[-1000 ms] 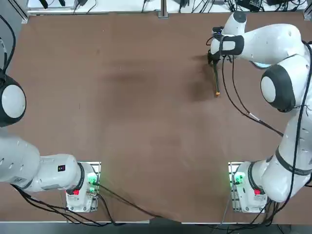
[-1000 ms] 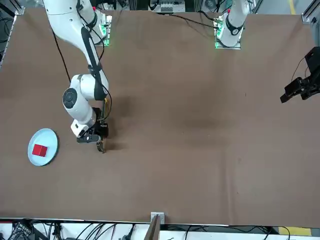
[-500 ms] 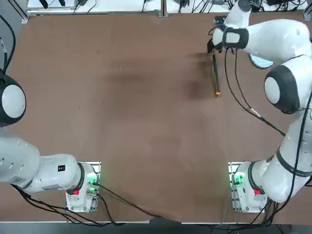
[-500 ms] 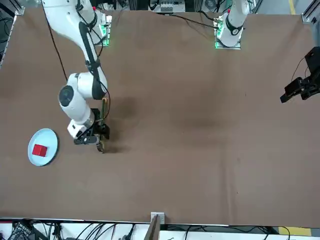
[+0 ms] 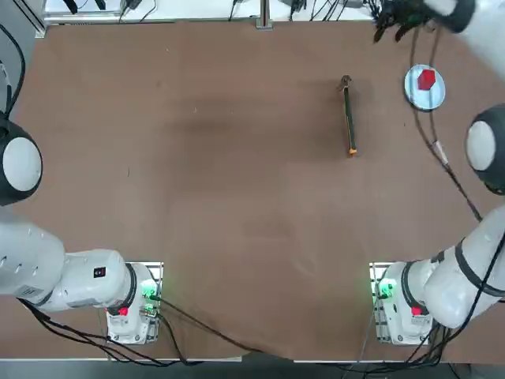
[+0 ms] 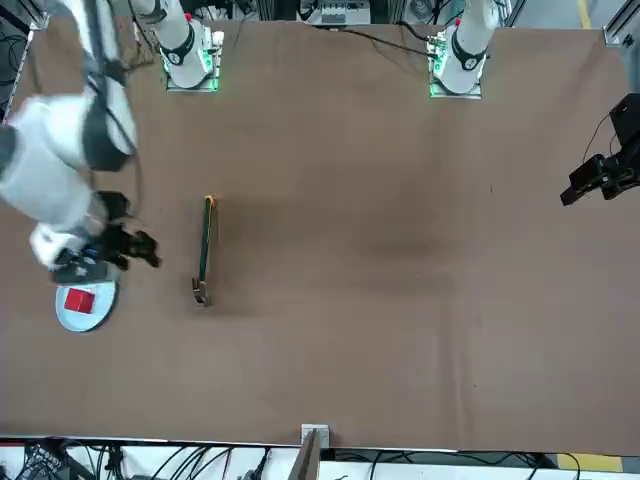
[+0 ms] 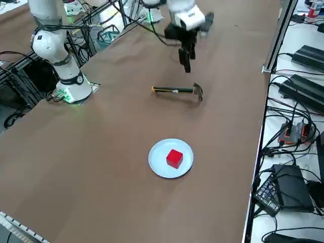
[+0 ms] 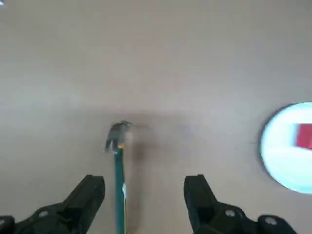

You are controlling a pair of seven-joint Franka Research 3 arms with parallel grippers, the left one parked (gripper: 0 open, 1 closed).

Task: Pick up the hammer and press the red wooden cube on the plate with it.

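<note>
The hammer (image 5: 348, 114) lies flat on the brown table, dark head (image 5: 346, 81) toward the far edge and orange end (image 5: 353, 151) nearer the bases. To its right, the red wooden cube (image 5: 428, 79) sits on the pale plate (image 5: 418, 96). My right gripper (image 5: 398, 20) hangs open and empty, raised well above the table between hammer and plate, touching neither. From the side, the gripper (image 7: 186, 61) hovers beyond the hammer (image 7: 177, 91), with the plate (image 7: 158, 163) and cube (image 7: 174, 158) closer to that camera. In the wrist view the hammer (image 8: 118, 170) shows far below the open gripper (image 8: 144, 195).
The table's far edge (image 5: 260, 22) lies close behind the gripper. The parked left arm's gripper (image 6: 600, 175) sits at the opposite side. Cables and power boxes (image 7: 298, 91) lie off the table beside the plate's end.
My right gripper was low at the hammer's head; it has risen high and swung toward the plate side. The hammer has stayed flat in the same place.
</note>
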